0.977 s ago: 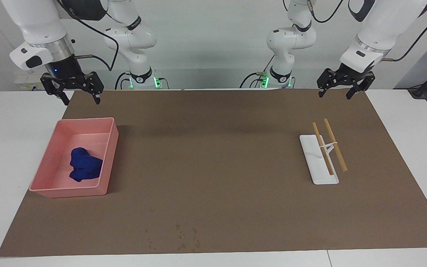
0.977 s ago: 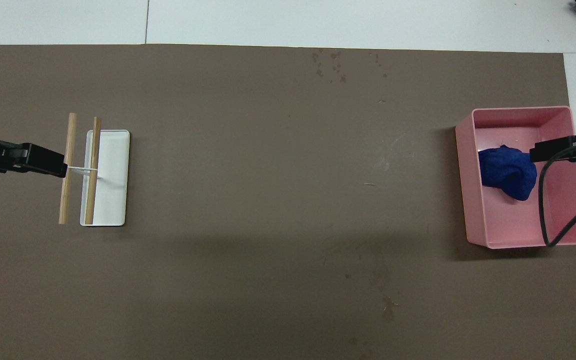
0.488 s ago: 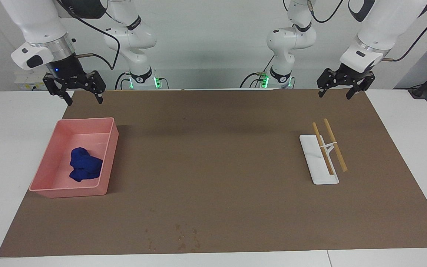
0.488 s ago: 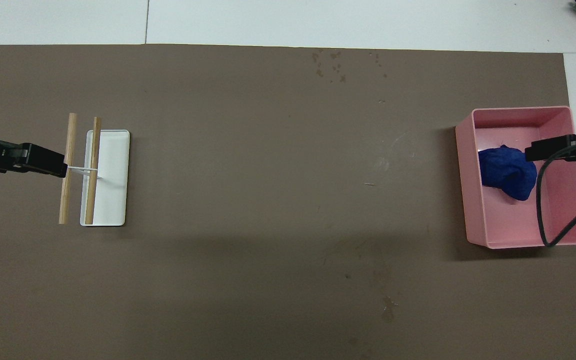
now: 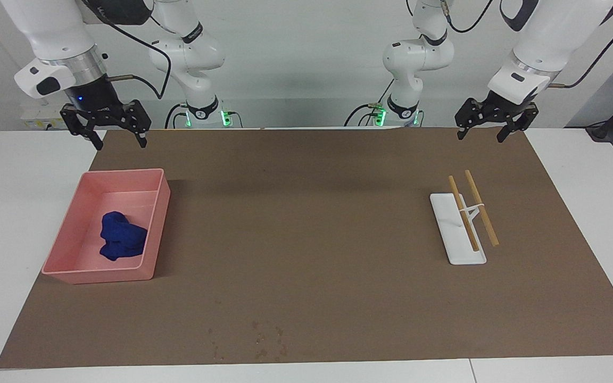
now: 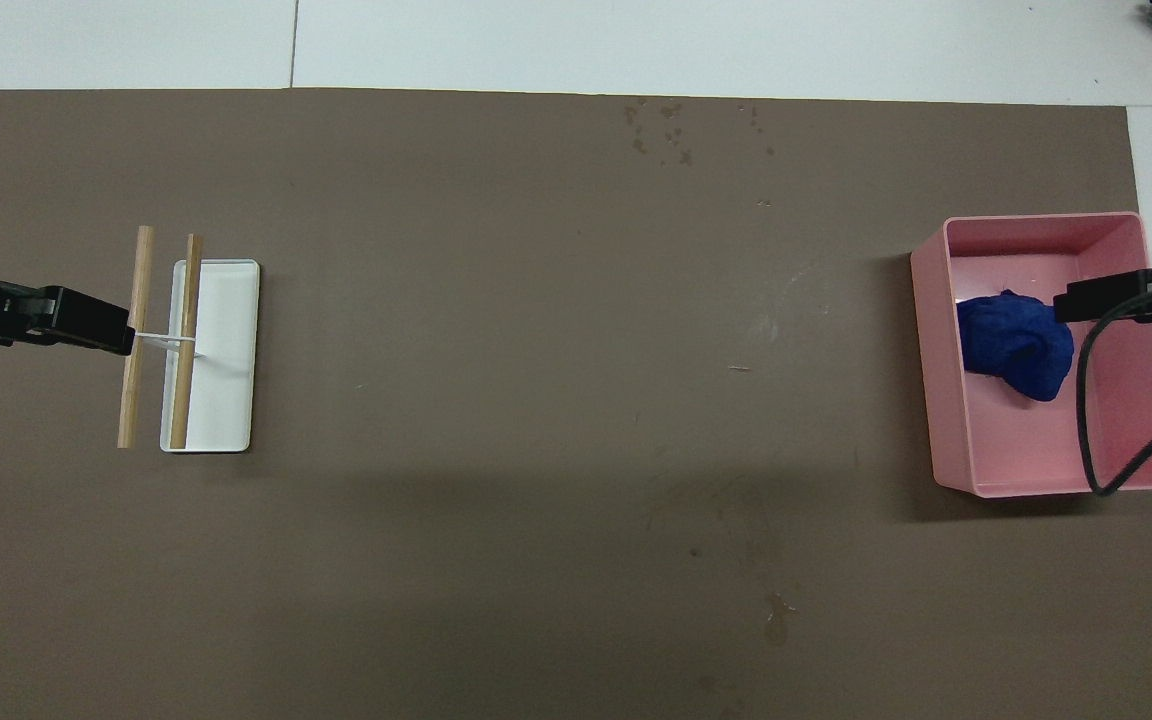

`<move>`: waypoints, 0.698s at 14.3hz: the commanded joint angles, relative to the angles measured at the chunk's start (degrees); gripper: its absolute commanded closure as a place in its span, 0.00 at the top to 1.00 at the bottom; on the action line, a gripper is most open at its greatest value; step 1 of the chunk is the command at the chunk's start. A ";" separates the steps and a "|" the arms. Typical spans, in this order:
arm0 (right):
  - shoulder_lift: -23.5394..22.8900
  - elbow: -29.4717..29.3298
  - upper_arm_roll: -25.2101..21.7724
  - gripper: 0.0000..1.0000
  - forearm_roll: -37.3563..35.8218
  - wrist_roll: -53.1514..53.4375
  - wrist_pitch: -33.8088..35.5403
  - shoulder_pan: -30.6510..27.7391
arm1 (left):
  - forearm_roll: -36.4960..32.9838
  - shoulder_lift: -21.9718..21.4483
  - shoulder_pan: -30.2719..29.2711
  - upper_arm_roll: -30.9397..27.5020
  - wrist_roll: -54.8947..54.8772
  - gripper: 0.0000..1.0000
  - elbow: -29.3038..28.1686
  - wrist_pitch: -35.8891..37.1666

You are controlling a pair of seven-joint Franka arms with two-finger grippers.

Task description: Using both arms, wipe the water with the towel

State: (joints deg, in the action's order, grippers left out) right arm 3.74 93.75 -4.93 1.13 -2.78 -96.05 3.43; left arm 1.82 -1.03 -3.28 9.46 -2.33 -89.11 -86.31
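Observation:
The towel (image 5: 122, 243) (image 6: 1014, 345), a crumpled deep-blue cloth, lies inside the pink tray (image 5: 160, 213) (image 6: 936, 350) at the right arm's end of the brown mat. The water (image 6: 774, 618) is a faint yellowish smudge on the mat close to the robots; I cannot make it out in the facing view. My right gripper (image 5: 107, 139) (image 6: 1086, 297) hangs open high above the tray's end of the mat, touching nothing. High over the other end, my left gripper (image 5: 481, 134) (image 6: 116, 335) also stands open and holds nothing.
A white stand (image 5: 458, 234) (image 6: 221, 400) carrying two wooden sticks (image 5: 479, 207) sits at the left arm's end of the mat. A cluster of dark specks (image 5: 264, 340) (image 6: 661, 130) marks the mat's edge farthest from the robots. The right arm's cable (image 6: 1084, 420) hangs over the tray.
The right gripper has stayed still above the tray's end of the mat. The left arm, towel and tray have not moved.

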 commanded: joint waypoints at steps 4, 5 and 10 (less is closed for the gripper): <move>0.74 0.12 0.00 1.00 0.19 0.49 1.91 -0.27 | 0.64 -1.79 -0.50 0.03 -0.31 1.00 -1.95 -0.26; 0.83 0.12 0.00 1.00 0.18 0.40 2.70 -0.18 | 0.64 -1.79 -0.50 0.03 -0.31 1.00 -1.95 -0.34; 0.83 0.03 -0.08 1.00 0.10 0.23 3.94 -0.27 | 0.64 -1.79 -0.50 0.03 -0.31 1.00 -1.95 -0.35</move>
State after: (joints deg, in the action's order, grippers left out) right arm 3.93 93.75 -4.96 1.10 -2.78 -92.98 3.43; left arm 1.82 -1.03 -3.28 9.46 -2.33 -89.11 -86.31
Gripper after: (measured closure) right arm 0.000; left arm 0.000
